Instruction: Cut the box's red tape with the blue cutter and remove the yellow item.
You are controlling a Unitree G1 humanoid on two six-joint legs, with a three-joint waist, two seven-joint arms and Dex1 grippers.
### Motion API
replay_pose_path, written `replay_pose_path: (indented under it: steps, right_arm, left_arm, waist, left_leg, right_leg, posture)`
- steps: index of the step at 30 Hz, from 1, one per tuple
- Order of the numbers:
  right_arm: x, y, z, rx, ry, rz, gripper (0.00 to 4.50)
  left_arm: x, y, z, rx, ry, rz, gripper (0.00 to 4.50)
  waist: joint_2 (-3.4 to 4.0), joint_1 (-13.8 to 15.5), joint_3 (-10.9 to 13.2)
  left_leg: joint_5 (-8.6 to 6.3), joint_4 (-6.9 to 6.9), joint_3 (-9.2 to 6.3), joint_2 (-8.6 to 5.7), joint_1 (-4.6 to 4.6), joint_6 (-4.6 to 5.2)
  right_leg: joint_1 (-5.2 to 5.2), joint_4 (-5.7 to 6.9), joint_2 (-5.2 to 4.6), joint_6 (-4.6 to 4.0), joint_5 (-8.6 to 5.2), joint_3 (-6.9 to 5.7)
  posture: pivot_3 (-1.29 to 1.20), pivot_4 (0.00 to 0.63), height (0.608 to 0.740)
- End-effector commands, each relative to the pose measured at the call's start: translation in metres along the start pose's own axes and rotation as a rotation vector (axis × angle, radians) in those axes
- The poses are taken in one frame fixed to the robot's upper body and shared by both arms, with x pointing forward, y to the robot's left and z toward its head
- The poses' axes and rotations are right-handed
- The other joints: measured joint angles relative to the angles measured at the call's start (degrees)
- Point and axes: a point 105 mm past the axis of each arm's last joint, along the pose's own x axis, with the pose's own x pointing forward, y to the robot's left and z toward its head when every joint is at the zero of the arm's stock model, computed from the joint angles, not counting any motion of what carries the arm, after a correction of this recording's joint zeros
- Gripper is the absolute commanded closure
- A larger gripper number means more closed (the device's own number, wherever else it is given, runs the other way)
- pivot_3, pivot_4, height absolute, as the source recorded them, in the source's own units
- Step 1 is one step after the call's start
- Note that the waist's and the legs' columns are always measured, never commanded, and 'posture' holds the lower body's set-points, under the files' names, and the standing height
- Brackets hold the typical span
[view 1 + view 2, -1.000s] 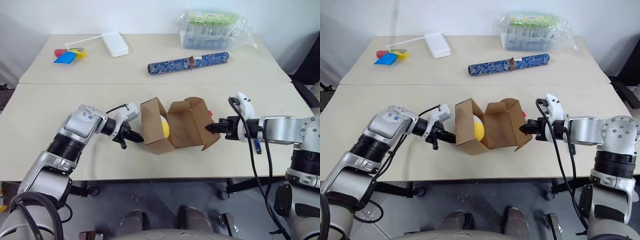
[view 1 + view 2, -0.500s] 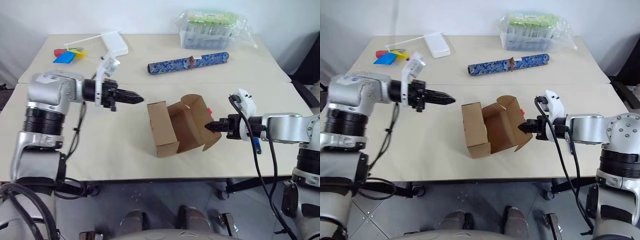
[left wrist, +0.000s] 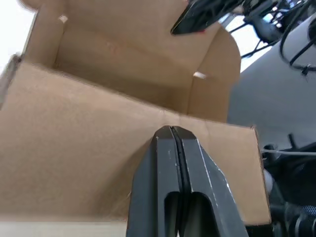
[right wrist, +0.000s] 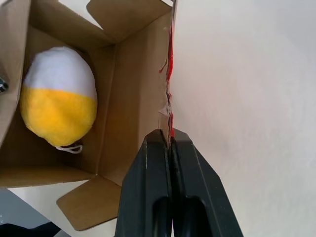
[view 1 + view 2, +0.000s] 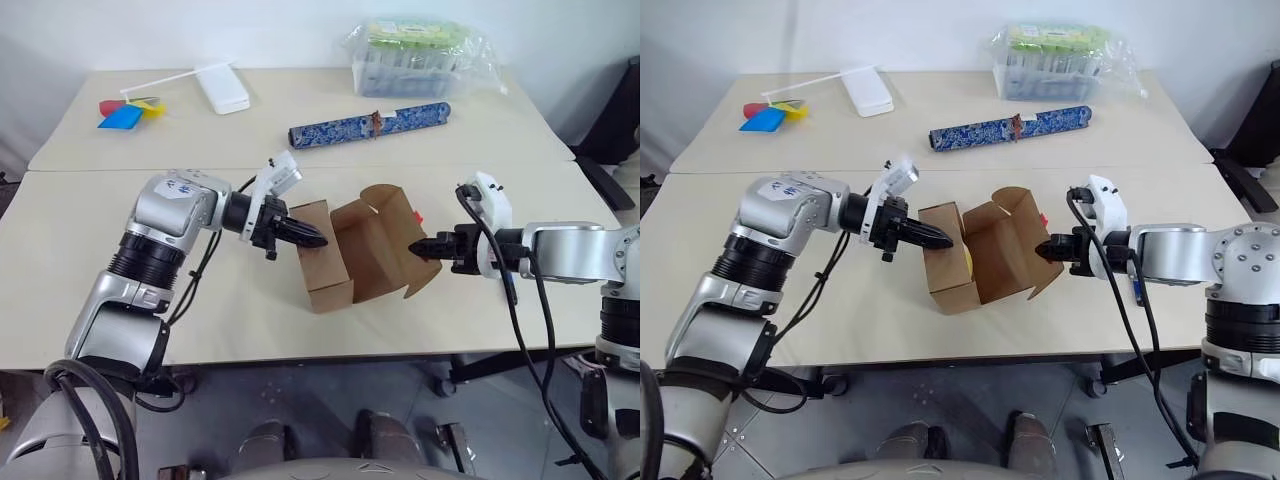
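The box (image 5: 975,256) sits open near the front middle of the counter (image 5: 940,140), flaps spread wide, standing upright with the opening facing up. The left end effector (image 5: 943,241) comes in from the robot's left, its two black fingers (image 3: 175,163) pressed tight together with nothing between them, tips right against the outer face of the box's left flap. In the left wrist view the closed tips meet that brown cardboard wall, and the open interior shows beyond its edge.

On the other side, the right end effector (image 5: 1046,249) is clamped on the edge of the box's right flap. The right wrist view makes it plain: the fingers (image 4: 158,187) are squeezed on the thin cardboard edge, and the red tape (image 4: 170,84) runs torn and ragged along that same edge just past the tips. A dab of red also shows at the flap's far edge in the head view.

Inside the box lies the yellow item (image 4: 59,103), an egg shape, white on one half and yellow on the other, resting against the inner wall with a small loop of thread at its yellow end. From the right eye view a sliver of yellow shows between the flaps.

Just behind the right end effector, a slim blue cutter (image 5: 1136,289) shows close against the right forearm; whether it rests on the counter, one cannot tell.
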Motion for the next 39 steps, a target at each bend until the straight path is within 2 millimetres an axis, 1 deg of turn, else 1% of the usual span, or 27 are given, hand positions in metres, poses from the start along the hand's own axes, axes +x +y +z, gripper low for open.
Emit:
replay_pose_path:
  steps: [1,6,10,15,19,21,26,29,36,39]
  right_arm:
    - [-0.01,0.005,0.008,-0.01,-0.047,0.006,4.47]
    - [-0.014,0.004,0.008,0.012,-0.052,-0.005,4.47]
    - [-0.012,-0.002,-0.003,0.078,-0.038,0.002,4.47]
    - [-0.004,-0.005,-0.014,0.104,-0.005,0.0,4.47]
    - [0.002,-0.005,-0.02,0.107,0.018,0.005,4.47]
    - [0.005,-0.005,-0.022,0.108,0.027,0.01,4.47]
    - [0.011,-0.005,-0.026,0.09,0.038,0.009,4.47]
    - [0.013,-0.006,-0.027,0.062,0.029,0.004,4.47]
    - [0.018,0.002,-0.03,-0.087,0.011,0.001,4.47]
    - [0.02,0.003,-0.03,-0.13,0.009,0.004,3.81]
  left_arm:
    - [-0.005,0.011,-0.028,-0.011,0.116,0.069,4.5]
    - [-0.011,0.015,-0.041,-0.021,0.158,0.102,4.5]
    - [-0.01,0.021,-0.061,-0.035,0.209,0.142,4.5]
    - [-0.007,0.02,-0.066,-0.046,0.208,0.138,4.5]
    - [-0.006,0.024,-0.069,-0.059,0.206,0.154,4.5]
    - [-0.005,0.025,-0.072,-0.064,0.209,0.158,4.5]
    - [-0.001,0.027,-0.075,-0.071,0.206,0.162,4.5]
    - [0.001,0.027,-0.074,-0.071,0.2,0.164,4.5]
    - [0.007,0.031,-0.069,-0.058,0.185,0.163,4.5]
    - [0.008,0.032,-0.069,-0.055,0.184,0.159,4.5]
  waist:
    - [0.0,0.0,0.0]
    - [0.01,0.3,0.0]
    - [0.04,0.7,-0.1]
    - [0.13,1.6,-0.2]
    - [0.15,1.9,-0.2]
    - [-0.13,1.7,0.0]
    - [-0.14,1.6,0.0]
    - [-0.14,1.6,0.0]
    - [-0.14,1.6,0.0]
    - [-0.14,1.7,0.0]
  left_leg:
    - [0.0,0.01,0.01,0.0,0.0,0.0]
    - [0.0,0.08,-0.02,0.02,0.08,0.01]
    - [-0.01,0.09,-0.07,0.04,0.15,0.03]
    - [-0.02,0.16,-0.04,0.06,0.24,0.08]
    - [0.0,0.22,-0.06,0.03,0.21,0.22]
    - [0.0,0.26,-0.06,0.04,-0.03,0.25]
    - [-0.02,0.2,-0.03,-0.01,-0.08,0.24]
    - [-0.01,0.23,-0.03,0.01,-0.08,0.24]
    - [-0.02,0.24,-0.02,0.0,-0.08,0.24]
    - [-0.02,0.24,-0.02,-0.02,-0.07,0.24]
  right_leg:
    - [0.01,-0.01,0.0,0.0,0.0,0.01]
    - [0.14,-0.02,-0.02,0.0,0.0,0.01]
    - [0.23,-0.02,-0.07,0.0,0.0,0.0]
    - [0.34,-0.04,-0.12,-0.01,0.0,0.06]
    - [0.37,-0.06,-0.24,0.01,0.01,0.07]
    - [0.18,-0.05,-0.24,0.03,0.02,0.05]
    - [0.12,-0.08,-0.2,0.04,0.03,-0.05]
    - [0.13,-0.09,-0.2,0.04,0.03,-0.03]
    - [0.13,-0.07,-0.2,0.04,0.03,-0.02]
    - [0.13,-0.06,-0.2,0.04,0.03,-0.03]
  posture:
    - [0.0,0.15,0.74]
    - [0.0,0.15,0.74]
    - [0.0,0.15,0.74]
    - [0.0,0.15,0.74]
    - [0.0,0.15,0.74]
    - [0.0,0.15,0.74]
    - [0.0,0.15,0.74]
    - [0.0,0.15,0.74]
    - [0.0,0.15,0.74]
    - [0.0,0.15,0.74]
